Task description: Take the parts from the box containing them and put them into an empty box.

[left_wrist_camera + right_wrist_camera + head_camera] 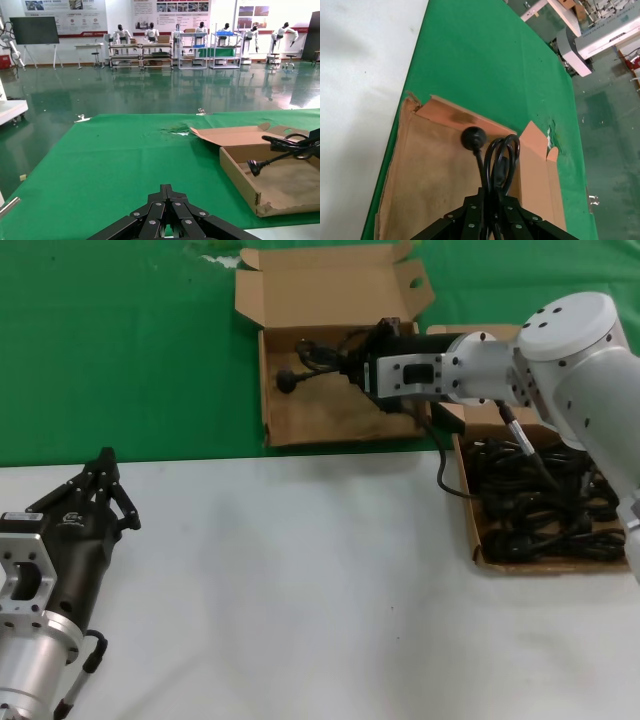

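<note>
My right gripper (350, 368) is shut on a black power cord (318, 358) and holds it over the empty box (320, 420), the squarer cardboard box at the back centre. The cord's plug (288, 380) hangs just above the box floor. In the right wrist view the cord's loop (501, 157) and plug (472, 137) stick out past the shut gripper (490, 194) above the box floor (430, 175). The box containing the parts (467, 502) stands at the right with several coiled black cords (540, 510) in it. My left gripper (105, 468) is shut, empty and parked at the lower left.
The empty box's lid (320, 290) lies open toward the back, with a flap with a round hole (412, 282). Green cloth (120, 350) covers the back, and the white table (300, 590) lies in front. The left wrist view shows the empty box's ragged front corner (260, 200).
</note>
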